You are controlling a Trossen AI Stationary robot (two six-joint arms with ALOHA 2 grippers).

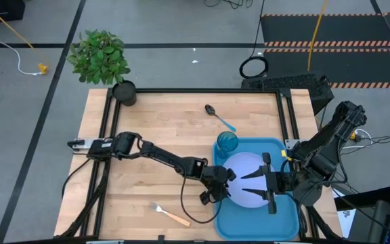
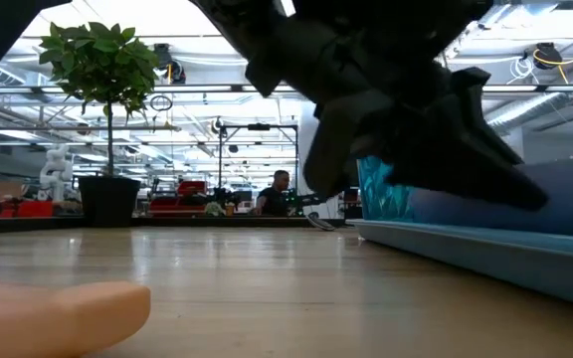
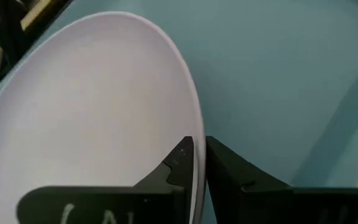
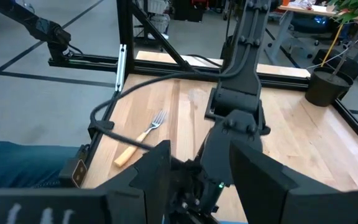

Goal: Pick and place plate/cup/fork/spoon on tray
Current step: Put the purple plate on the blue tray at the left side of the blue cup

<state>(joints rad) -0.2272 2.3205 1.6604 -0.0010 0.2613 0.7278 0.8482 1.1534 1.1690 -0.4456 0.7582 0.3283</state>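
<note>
Bright, even overhead light; the low view's near fork handle (image 2: 53,316) blurs.

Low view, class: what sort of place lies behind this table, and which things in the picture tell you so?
Probably a robotics lab or workshop. Beyond the wooden table are ceiling lights and overhead framing, benches crowded with equipment, and a person sitting at work.

A workshop room around a wooden table (image 1: 168,142)

Grey floor (image 1: 32,95) with dark lines – striped black mats (image 1: 330,34) at upper right, a potted plant (image 1: 100,57) at upper left, ceiling lights (image 2: 68,75) in the hall behind.
</note>
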